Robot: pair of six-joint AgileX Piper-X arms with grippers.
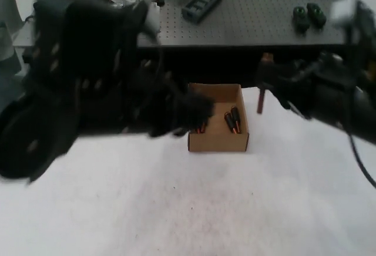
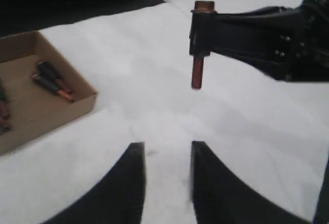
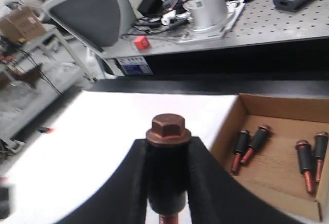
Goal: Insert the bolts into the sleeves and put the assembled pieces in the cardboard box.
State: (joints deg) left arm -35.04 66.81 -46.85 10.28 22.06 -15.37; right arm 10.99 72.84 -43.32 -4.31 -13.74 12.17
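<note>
High view: the box [image 1: 217,141] on the tabletop [image 1: 176,209] already holds several assembled pieces [image 1: 233,121]. Left wrist view: the left gripper [image 2: 167,147] is apart and empty. Right wrist view: the right gripper [image 3: 168,149] is clamped on a sleeve [image 3: 165,183] with its bolt [image 3: 168,129] in, near the box, not yet placed

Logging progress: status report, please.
Left gripper open. Right gripper shut on upright copper hex bolt, black sleeve. Brown cardboard box: four assembled pieces visible. No obstruction seen.
</note>
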